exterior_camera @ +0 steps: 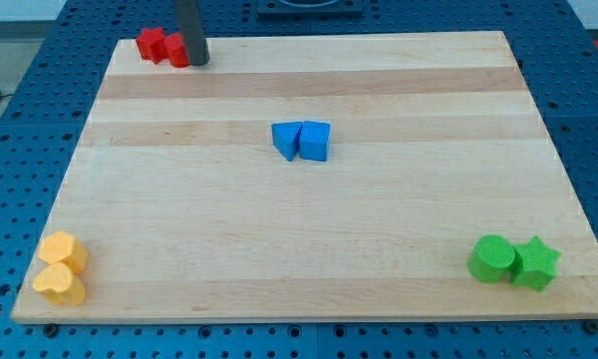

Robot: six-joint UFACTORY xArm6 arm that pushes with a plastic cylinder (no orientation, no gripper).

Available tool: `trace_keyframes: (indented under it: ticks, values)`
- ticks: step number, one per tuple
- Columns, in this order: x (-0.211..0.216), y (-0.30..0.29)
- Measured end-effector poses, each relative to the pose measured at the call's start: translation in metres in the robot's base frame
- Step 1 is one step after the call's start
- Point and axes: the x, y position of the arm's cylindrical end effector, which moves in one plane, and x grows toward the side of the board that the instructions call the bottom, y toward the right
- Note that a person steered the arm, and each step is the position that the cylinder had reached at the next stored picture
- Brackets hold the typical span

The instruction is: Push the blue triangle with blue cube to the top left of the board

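Note:
The blue triangle (286,140) and the blue cube (315,142) sit side by side, touching, a little above the middle of the wooden board (309,239); the triangle is on the left. My tip (197,60) rests at the view's top left, right beside two red blocks (162,47). It is far up and left of the blue pair.
Two yellow blocks (60,268) sit at the bottom left corner. A green cylinder (491,259) and a green star (535,263) sit at the bottom right. A blue pegboard table surrounds the board.

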Motion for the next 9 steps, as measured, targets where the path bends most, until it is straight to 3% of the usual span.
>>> trace_keyframes:
  ticks: [2, 4, 5, 6, 7, 8, 9]
  values:
    - [-0.006, -0.005]
    - [0.043, 0.072]
    - [0.051, 0.144]
    - [0.08, 0.203]
    - [0.143, 0.238]
    - [0.203, 0.241]
    - [0.212, 0.238]
